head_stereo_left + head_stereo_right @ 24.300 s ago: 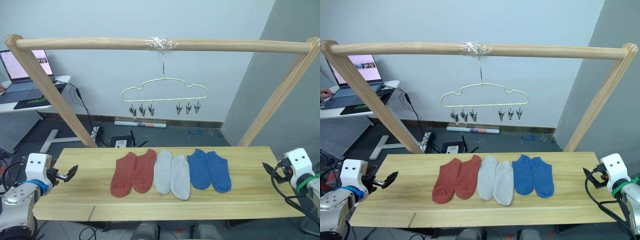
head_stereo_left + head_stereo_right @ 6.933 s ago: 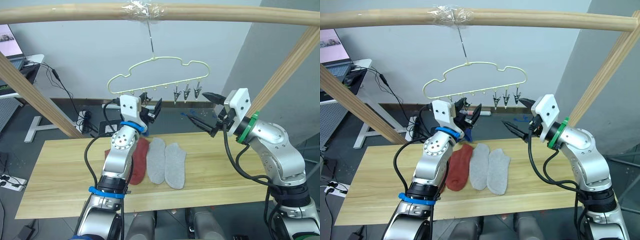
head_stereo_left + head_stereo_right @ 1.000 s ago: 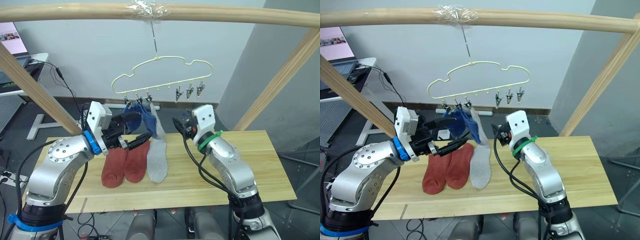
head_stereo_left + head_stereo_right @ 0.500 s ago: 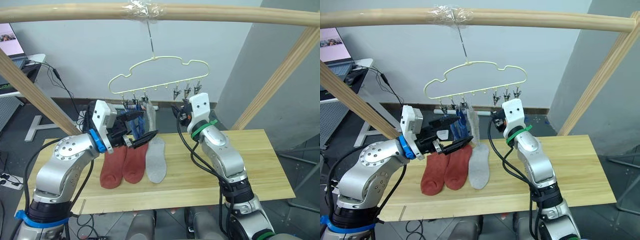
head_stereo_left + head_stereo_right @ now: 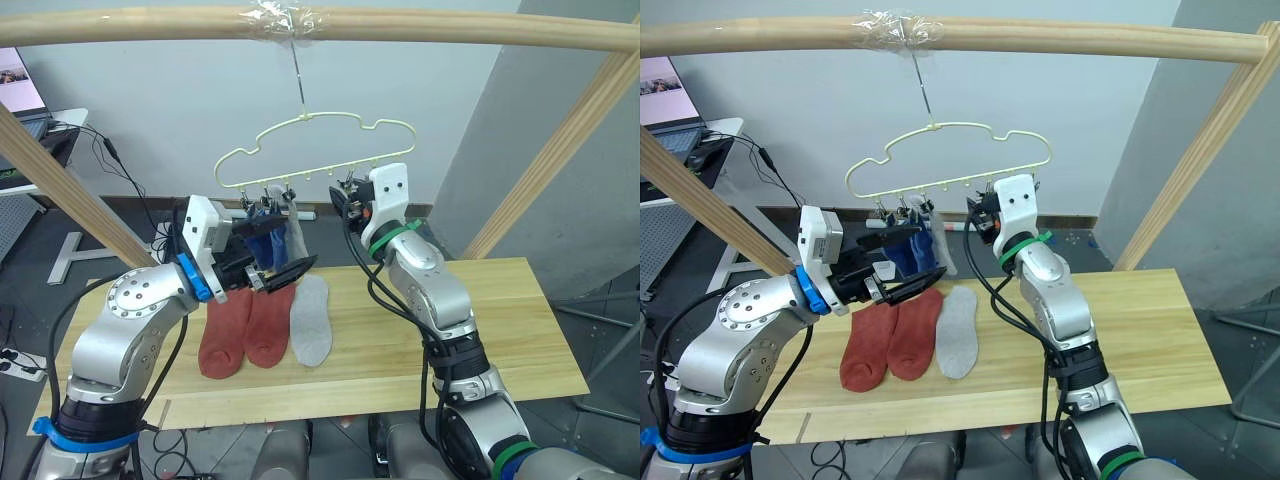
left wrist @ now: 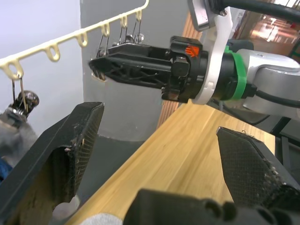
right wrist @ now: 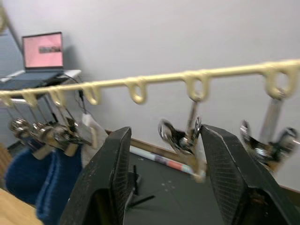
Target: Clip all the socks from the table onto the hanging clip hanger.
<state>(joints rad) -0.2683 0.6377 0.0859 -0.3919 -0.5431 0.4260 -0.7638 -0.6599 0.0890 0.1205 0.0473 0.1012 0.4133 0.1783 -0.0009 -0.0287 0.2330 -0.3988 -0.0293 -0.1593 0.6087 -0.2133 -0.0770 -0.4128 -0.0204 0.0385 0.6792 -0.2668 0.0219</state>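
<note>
Right tool (image 7: 161, 187) open around a clip (image 7: 180, 133) on the clip hanger (image 5: 305, 150).
Its jaws stand apart on either side of that clip. The left tool (image 5: 283, 260) is open too, empty, just beside the two blue socks (image 5: 265, 238) and one grey sock (image 5: 939, 238) hanging from the left clips. Two rust-red socks (image 5: 243, 322) and another grey sock (image 5: 312, 320) lie on the surface (image 5: 510, 330).

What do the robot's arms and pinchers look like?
Both arms are chunky silver-grey metal with black cables looping along them. The left gripper sits behind a white box and a blue ring; the right gripper has a white box and a green ring. Each has two black fingers with criss-cross textured pads.
</note>
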